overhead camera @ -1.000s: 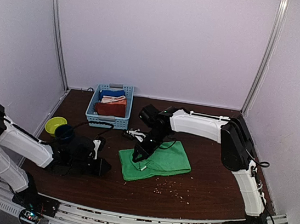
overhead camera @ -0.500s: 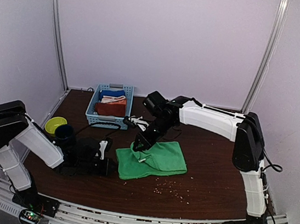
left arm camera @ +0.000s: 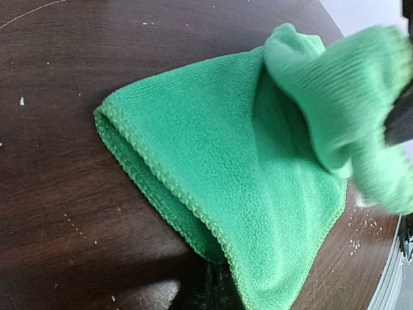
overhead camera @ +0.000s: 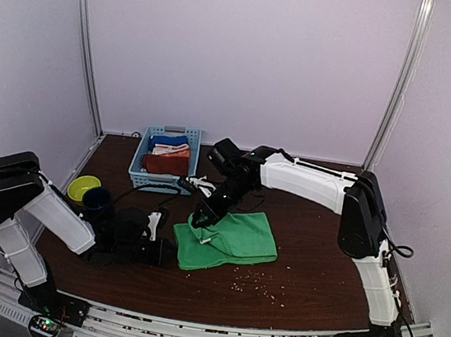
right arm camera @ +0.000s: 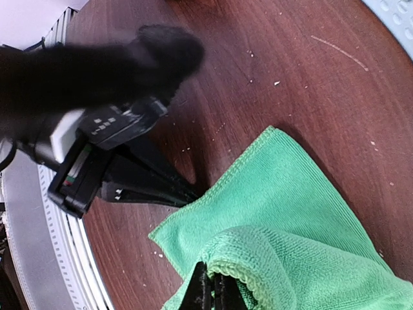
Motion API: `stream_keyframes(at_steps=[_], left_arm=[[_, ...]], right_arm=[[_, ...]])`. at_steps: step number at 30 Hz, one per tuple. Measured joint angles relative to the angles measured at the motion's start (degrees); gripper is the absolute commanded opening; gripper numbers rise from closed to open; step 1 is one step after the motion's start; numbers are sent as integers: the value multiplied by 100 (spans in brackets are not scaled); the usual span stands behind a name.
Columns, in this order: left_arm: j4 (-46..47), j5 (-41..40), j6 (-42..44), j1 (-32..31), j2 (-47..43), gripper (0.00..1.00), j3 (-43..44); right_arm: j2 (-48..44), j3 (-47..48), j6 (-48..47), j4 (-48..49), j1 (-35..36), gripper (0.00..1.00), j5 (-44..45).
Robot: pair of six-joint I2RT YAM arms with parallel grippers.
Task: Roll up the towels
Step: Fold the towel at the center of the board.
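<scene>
- Top external view: the green towel (overhead camera: 237, 241) lies folded on the table (overhead camera: 321, 264), centre front.
  - The right gripper (overhead camera: 202, 218) is clamped on a raised fold at the towel's left end.
  - The left gripper (overhead camera: 166, 252) lies low at the near-left edge, jaws closed.
  - The rust towel (overhead camera: 166, 164) sits in the basket (overhead camera: 161, 182) at the back left, beside a blue cloth (overhead camera: 168, 139). It is judged not yet started.
  - The rust towel's tag is too small to make out.
- Left wrist view: the green towel covers the middle and right of the frame.
  - Its hemmed corner runs down to the dark fingers at the bottom edge. The jaws are judged to be pinching that hem, but the contact itself is hidden under cloth.
  - The lifted fold at the right is blurred.
  - The dark shape beyond the fold is cut off by the frame.
- Right wrist view: the gripper's own fingertips (right arm camera: 210, 287) are closed on a doubled fold.
  - The left gripper's tips meet the towel's edge just beside that fold.
  - The number of layers held cannot be told.
- Step in hand, as judged: starting the roll at the left end.
  - The left gripper should keep the hem pinned flat.
  - The right gripper should carry its fold over low and tuck it tight, square to the long edges. Otherwise the whole towel may drag instead of rolling.
</scene>
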Motion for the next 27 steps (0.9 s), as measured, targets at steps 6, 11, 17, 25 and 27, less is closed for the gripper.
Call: stream_keyframes(at_steps=[6,11,17,25,27], left_arm=[[11,-4,-4,0,-52,2,-61],[-22,-9,-4,0,-114,2,-105],[-251,-111,-4,0,-407,3,-254],[-1338,-619,186,0,-1628,14,-275],[-1554,-758,306,0,-1860,20,-240]], right_arm=[[503,114,76,15,37,0,-61],[719,114,116,39,48,22,-155],[719,208,149,76,68,44,-693],[404,131,-120,-76,20,54,-1069],[98,-31,-179,-94,-15,53,-1084]])
